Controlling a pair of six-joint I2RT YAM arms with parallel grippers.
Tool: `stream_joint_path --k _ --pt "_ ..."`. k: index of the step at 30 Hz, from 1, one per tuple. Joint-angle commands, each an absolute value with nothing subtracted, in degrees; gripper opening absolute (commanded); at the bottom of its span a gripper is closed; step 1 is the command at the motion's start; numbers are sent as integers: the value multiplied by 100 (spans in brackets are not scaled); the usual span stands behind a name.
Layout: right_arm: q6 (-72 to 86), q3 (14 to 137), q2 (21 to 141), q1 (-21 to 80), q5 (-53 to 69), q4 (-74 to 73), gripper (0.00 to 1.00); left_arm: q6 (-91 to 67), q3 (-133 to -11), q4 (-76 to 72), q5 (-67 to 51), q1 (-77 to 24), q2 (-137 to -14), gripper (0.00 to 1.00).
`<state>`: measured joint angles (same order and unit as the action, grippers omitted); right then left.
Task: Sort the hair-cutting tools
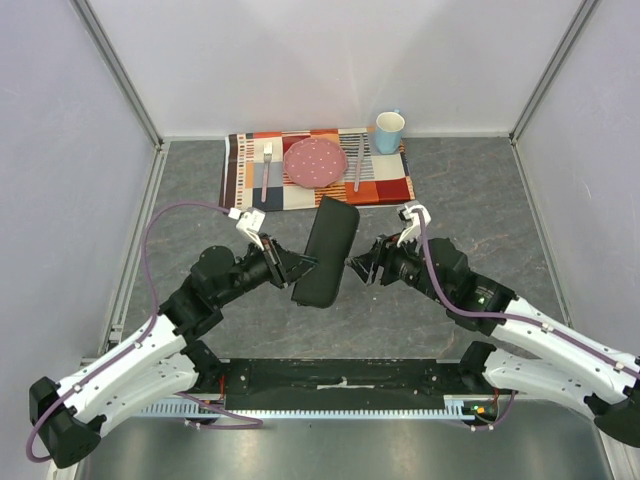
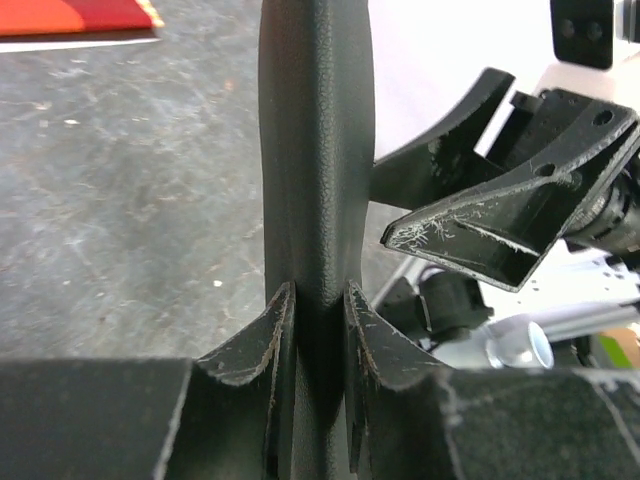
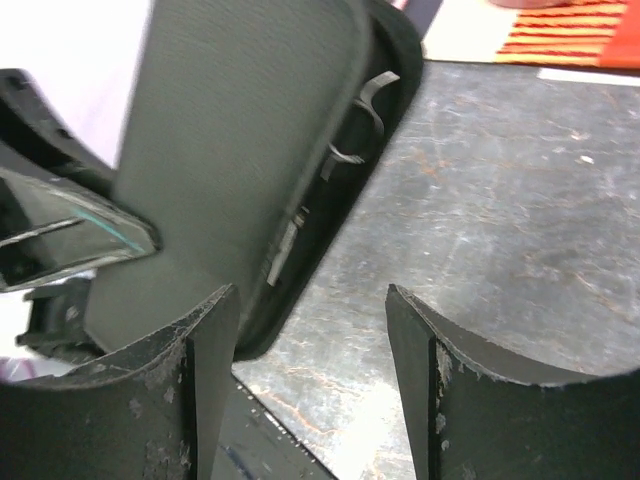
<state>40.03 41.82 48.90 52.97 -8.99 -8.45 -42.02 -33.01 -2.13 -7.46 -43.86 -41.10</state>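
Clamping the case (image 1: 325, 255) in your left gripper (image 2: 318, 300), take its likely-slick other edge, ahead of the gaping right gripper (image 3: 310, 300).

Bright even light, soft shadows, wrist views blurry (background overexposed)

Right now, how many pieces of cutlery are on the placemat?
2: a fork left of the pink plate, a knife right of it; none seems hidden.
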Motion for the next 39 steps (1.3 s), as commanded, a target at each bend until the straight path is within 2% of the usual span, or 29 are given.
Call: stream_joint_path --k 1,6,16,20,31,39 --pt "3674 4658 4659 5212 -9 -827 68 -4649 -3252 -1449 -1871 -4403 -4017 2" --pt "3761 4834 4272 5212 474 -826 68 -4956 -3164 -2020 -2346 -4395 -3850 2" --pt "3542 5211 3683 5203 149 -1775 70 -5229 -3392 -2188 -2724 -4386 -3437 2" --pt "3533 5317 3726 5212 298 -1802 73 -5571 -3261 -2679 -2891 -4395 -3437 2" --pt "3858 5116 3542 5203 1581 -687 75 -6003 -2944 -3630 -3287 -4395 -3401 2" --pt "4236 4756 3568 5212 2592 377 83 -6108 -2857 -3946 -3428 -4395 -3437 2"
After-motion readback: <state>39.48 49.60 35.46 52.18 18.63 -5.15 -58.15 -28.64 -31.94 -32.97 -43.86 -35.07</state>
